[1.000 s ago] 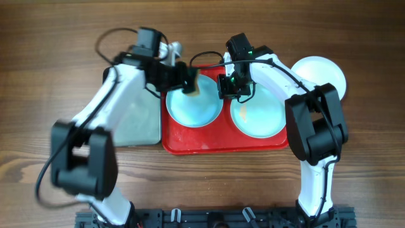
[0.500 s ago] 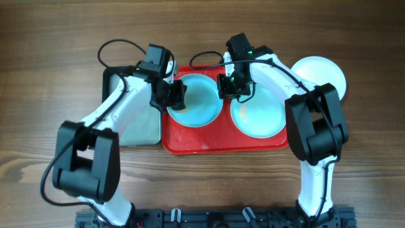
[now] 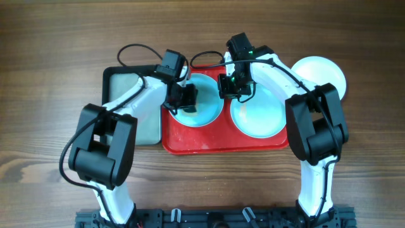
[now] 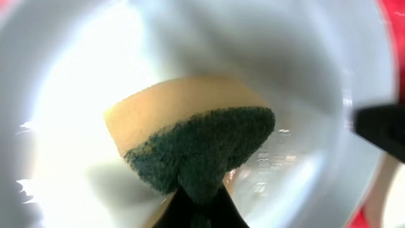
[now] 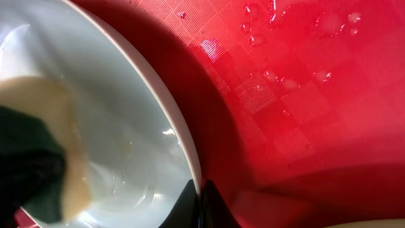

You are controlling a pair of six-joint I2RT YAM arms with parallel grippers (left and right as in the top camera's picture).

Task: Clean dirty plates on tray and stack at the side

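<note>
The left pincer (image 3: 185, 98) grips a yellow-and-green sponge (image 4: 190, 136), pressed into the left aqua plate (image 3: 205, 113) on the red tray (image 3: 209, 144). The right pincer (image 3: 231, 85) is clamped on that plate's rim. To scrub well, it likely needs a steady rim hold and light circular strokes out to the edge. There are three plates: this one, the right aqua plate (image 3: 259, 120) also on the tray, and a white plate (image 3: 324, 73) on the table (image 3: 50, 50) beside it. There is one sponge

A left aqua plate (image 3: 205, 113) and a right aqua plate (image 3: 259, 117) are laid flat side by side on the red tray (image 3: 209, 140), whose ribbed floor is dotted with water drops. A white plate (image 3: 326, 73) is set off the tray, just past its upper right corner
</note>
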